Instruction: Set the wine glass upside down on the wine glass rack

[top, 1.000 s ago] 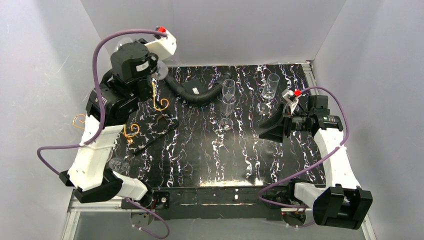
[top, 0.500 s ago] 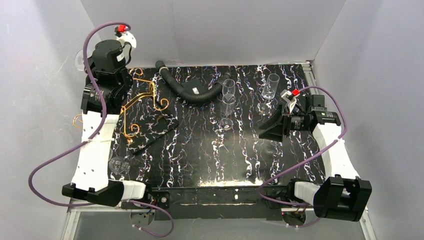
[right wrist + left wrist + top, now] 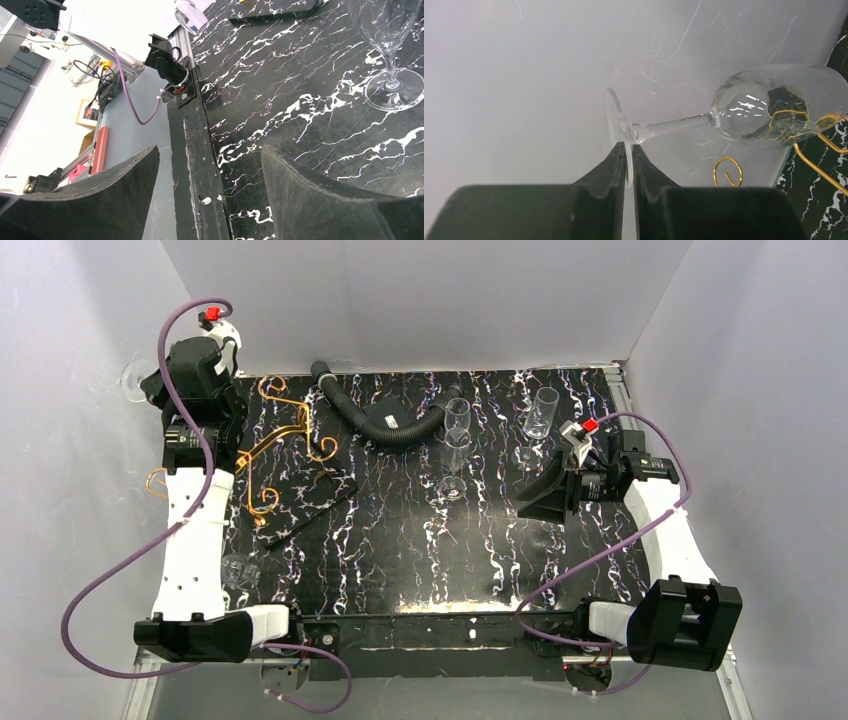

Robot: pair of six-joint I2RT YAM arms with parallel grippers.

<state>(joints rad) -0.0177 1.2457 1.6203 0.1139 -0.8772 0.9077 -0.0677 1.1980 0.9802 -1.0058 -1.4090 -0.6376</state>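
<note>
Pinching wine glass (image 3: 754, 105) foot, left tool (image 3: 628, 150) raised by far-left wall (image 3: 524, 75); right tool (image 3: 210, 152) wide, low.

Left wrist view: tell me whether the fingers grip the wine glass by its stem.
No, the left fingers are shut on the rim of the round foot of the wine glass, and the stem sticks out free beyond them.

Left gripper (image 3: 150, 388) hung raised, left of the wine glass rack (image 3: 285, 440), wine glass (image 3: 133, 383) foot showing at my fingertips. Right of rack: black hose (image 3: 385, 425), upright glass (image 3: 543, 412), my right gripper (image 3: 540, 492), jaws apart.
</note>
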